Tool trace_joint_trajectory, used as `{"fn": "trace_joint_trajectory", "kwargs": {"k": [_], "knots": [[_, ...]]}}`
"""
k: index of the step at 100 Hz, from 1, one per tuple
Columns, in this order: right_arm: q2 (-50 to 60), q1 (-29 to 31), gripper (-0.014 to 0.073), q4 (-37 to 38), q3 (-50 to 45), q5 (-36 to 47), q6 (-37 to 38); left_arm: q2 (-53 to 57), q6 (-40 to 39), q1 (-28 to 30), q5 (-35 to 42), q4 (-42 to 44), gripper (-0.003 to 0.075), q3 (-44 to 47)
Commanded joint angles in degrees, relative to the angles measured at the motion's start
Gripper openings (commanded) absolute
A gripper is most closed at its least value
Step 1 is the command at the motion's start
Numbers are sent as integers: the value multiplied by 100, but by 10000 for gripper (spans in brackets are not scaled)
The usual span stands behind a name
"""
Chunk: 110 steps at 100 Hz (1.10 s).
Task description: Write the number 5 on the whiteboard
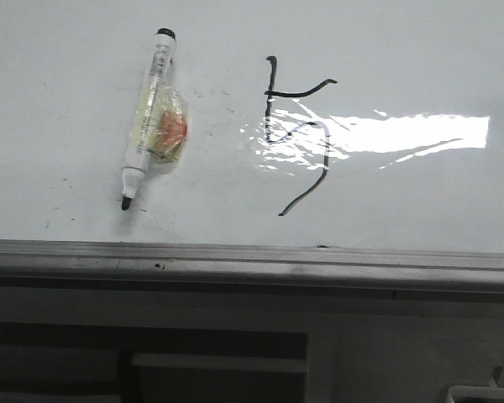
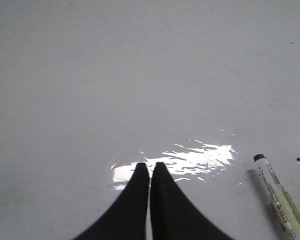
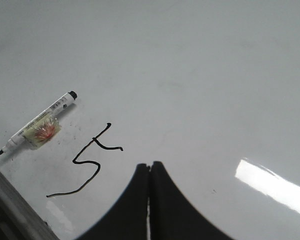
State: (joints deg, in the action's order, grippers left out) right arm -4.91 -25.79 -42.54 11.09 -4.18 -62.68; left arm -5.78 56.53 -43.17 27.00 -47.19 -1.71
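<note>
Glossy white whiteboard (image 1: 67,101) bears a thin black hand-drawn number 5 (image 1: 298,134) mid-board; the uncapped white marker (image 1: 147,117) lies loose beside it, apparently set aside. Both black grippers, left (image 2: 149,172) and right (image 3: 150,172), hover pinched together, empty.

And here is a robot test bench, a lab or workshop sort of place rather than a home. What gives it away is the work surface: a big glossy whiteboard (image 1: 84,101) laid flat, catching hard glare from overhead lighting, closed off by a grey metal edge rail (image 1: 252,260) along its near side. Below that rail sits a plain grey panel (image 1: 386,353) with dark recesses, bare equipment framing and nothing domestic. On the board lies an uncapped marker (image 1: 149,117) beside a hand-drawn number 5 (image 1: 298,134), amid faint smudges. Beyond that, the room itself stays out of sight.
</note>
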Motion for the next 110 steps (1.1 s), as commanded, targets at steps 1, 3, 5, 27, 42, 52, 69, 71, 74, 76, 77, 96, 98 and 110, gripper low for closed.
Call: {"fn": "trace_joint_trajectory", "kwargs": {"k": [1, 3, 5, 27, 42, 52, 69, 71, 74, 76, 77, 96, 98, 110], "knots": [[-52, 27, -63, -46, 133, 361, 18, -69, -1407, 683, -266, 1540, -20, -25], [-52, 27, -63, -46, 133, 361, 18, -69, -1606, 858, -415, 1646, -20, 3], [-52, 27, -63, -46, 133, 361, 18, -69, -1793, 1028, -564, 1797, -20, 16], [-52, 27, -63, -46, 133, 361, 18, -48, -4371, 2351, -2128, 3819, -20, 250], [-52, 27, -63, -46, 133, 361, 18, 350, -5449, 2727, -3308, 4512, -20, 312], [-52, 27, -63, -46, 133, 361, 18, 754, -5449, 2852, -4137, 4512, -20, 312], [-52, 27, -63, -46, 133, 357, 18, 744, -5449, 2996, -4194, 4501, -20, 312], [-52, 27, -63, -46, 133, 357, 18, 744, -5449, 3006, -4194, 4490, -20, 312], [-52, 27, -63, -46, 133, 357, 18, 744, -5449, 3021, -4194, 4492, -20, 312], [-52, 27, -63, -46, 133, 357, 18, 744, -5449, 3021, -4194, 4492, -20, 312], [-52, 27, -63, -46, 133, 357, 18, 744, -5449, 3021, -4194, 4492, -20, 312], [-52, 27, -63, -46, 133, 357, 18, 744, -5449, 3021, -4183, 4492, -20, 312], [-52, 27, -63, -46, 133, 357, 18, 744, -5449, 3021, -4183, 4492, -20, 312], [-52, 27, -63, -46, 133, 357, 18, 744, -5449, 3021, -4183, 4492, -20, 312]]}}
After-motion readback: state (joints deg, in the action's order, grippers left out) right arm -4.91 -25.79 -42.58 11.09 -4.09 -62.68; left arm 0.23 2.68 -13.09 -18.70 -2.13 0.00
